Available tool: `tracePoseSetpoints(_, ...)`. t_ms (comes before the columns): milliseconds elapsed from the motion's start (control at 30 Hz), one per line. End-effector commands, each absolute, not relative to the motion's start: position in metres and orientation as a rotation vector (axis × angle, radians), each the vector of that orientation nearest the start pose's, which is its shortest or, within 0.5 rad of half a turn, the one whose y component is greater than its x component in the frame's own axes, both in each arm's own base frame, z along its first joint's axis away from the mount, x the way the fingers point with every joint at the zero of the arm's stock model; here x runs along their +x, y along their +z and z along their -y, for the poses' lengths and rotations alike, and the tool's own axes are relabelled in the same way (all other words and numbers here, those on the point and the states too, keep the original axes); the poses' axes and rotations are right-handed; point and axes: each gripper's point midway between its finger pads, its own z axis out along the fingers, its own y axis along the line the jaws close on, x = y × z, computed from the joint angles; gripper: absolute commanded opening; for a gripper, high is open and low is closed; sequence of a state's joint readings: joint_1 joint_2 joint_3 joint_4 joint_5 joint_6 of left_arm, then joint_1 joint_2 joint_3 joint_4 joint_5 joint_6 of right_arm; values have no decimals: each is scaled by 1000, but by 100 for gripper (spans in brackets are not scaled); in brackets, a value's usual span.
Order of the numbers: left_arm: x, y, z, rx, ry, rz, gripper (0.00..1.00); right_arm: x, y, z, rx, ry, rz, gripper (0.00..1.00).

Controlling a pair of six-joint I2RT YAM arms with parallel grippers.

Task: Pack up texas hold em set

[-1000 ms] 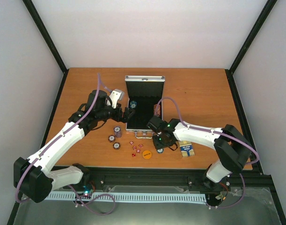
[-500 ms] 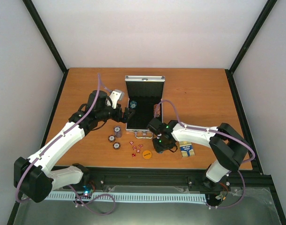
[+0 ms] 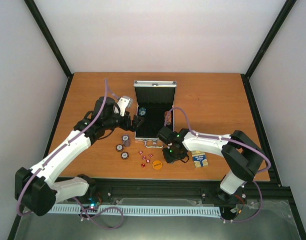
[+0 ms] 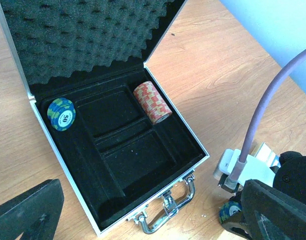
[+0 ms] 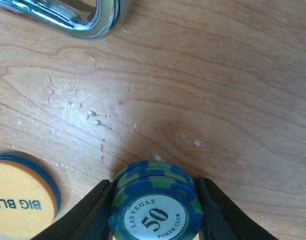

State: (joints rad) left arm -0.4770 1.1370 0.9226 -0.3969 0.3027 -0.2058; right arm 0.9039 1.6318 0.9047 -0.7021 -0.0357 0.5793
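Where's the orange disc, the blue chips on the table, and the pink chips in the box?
orange disc (image 5: pixel 17 195), right wrist view, on its orange face.
blue chips (image 5: pixel 155 214), right wrist view, on the top chip's white label.
pink chips (image 4: pixel 153 101), left wrist view, on the side of the stack.

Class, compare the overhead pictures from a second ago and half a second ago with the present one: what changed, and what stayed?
Only the right arm moved: its elbow swung slightly left, toward the case, while the right gripper stayed low, its fingers clasping the blue-green 50 chips on the table. Nothing visibly left the table. The left gripper, dice, orange disc and card deck kept their places.
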Motion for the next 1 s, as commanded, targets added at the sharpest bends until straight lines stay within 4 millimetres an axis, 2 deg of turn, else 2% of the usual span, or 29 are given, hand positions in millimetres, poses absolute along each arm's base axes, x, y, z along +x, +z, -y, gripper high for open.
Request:
tracePoseSetpoints(0,295,226,211,467,-719,-2177,100,174,9,-233,-521,168,-3025,38)
tracePoseSetpoints(200,296,226,211,467,-719,-2176,100,176,17,-236,-540,180,-3004,62)
tracePoseSetpoints(300,295,227,210,467,-719,-2173,100,177,20,-238,-555,179,-2996,68)
tracePoseSetpoints(467,294,229,209,466,-715,-2167,100,175,25,-241,-589,174,-2993,69)
tracePoseSetpoints(800,292,234,207,459,-713,-2153,100,161,14,-231,-644,65,-3036,66)
tracePoseSetpoints(967,292,236,206,459,-710,-2144,100,163,7,-227,-661,-9,-3032,66)
